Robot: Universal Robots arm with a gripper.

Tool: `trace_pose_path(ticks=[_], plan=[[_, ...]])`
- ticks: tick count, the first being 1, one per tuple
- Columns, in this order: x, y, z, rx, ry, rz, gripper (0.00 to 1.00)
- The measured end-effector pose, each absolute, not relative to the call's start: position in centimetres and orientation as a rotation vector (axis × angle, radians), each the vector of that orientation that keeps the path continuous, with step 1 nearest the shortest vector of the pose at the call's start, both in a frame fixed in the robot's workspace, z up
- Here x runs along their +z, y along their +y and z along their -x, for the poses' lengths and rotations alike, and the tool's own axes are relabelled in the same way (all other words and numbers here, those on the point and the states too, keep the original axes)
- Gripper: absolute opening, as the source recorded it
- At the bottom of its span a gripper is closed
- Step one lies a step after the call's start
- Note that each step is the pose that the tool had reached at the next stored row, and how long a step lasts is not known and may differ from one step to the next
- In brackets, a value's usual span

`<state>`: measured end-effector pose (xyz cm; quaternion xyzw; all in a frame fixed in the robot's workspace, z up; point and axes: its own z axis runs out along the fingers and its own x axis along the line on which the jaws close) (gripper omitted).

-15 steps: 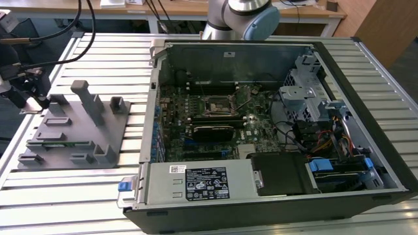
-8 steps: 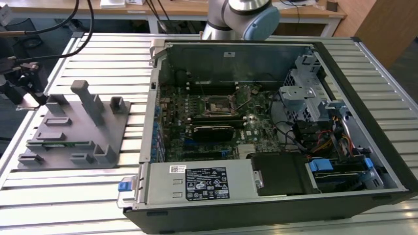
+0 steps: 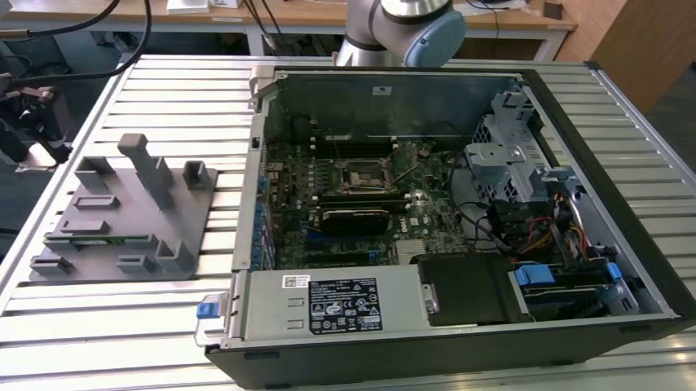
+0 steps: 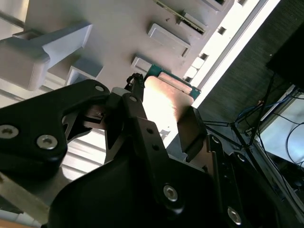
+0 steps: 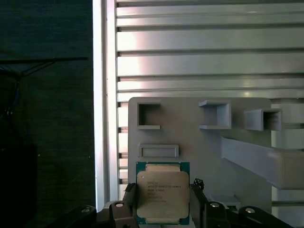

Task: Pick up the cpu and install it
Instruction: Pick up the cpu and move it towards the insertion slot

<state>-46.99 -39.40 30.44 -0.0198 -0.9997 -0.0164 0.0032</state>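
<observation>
The cpu (image 5: 161,192) is a small square chip with a pale metal top and a green rim, and it sits between my gripper's (image 5: 163,202) two black fingers. Both wrist views show the fingers pressed against opposite edges of the chip. In the second wrist view the cpu (image 4: 167,97) catches bright light between the gripper's (image 4: 164,118) fingers. Below it lies the grey holder plate (image 5: 190,133) with its pockets. In the exterior view the black square socket (image 3: 363,173) sits mid-motherboard inside the open computer case (image 3: 256,163).
The grey holder plate (image 3: 120,212) with upright posts lies on the slatted metal table (image 3: 130,326), at the exterior view's left of the case. A black rectangular module (image 3: 354,218) sits just in front of the socket. Cables and a drive cage (image 3: 511,155) crowd the case's right side.
</observation>
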Motion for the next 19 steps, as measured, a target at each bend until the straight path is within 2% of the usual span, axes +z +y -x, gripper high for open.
trace_pose_path(ticks=[19], plan=[[32.2,-39.1,47.0,-0.051,-3.134,0.062,0.53]])
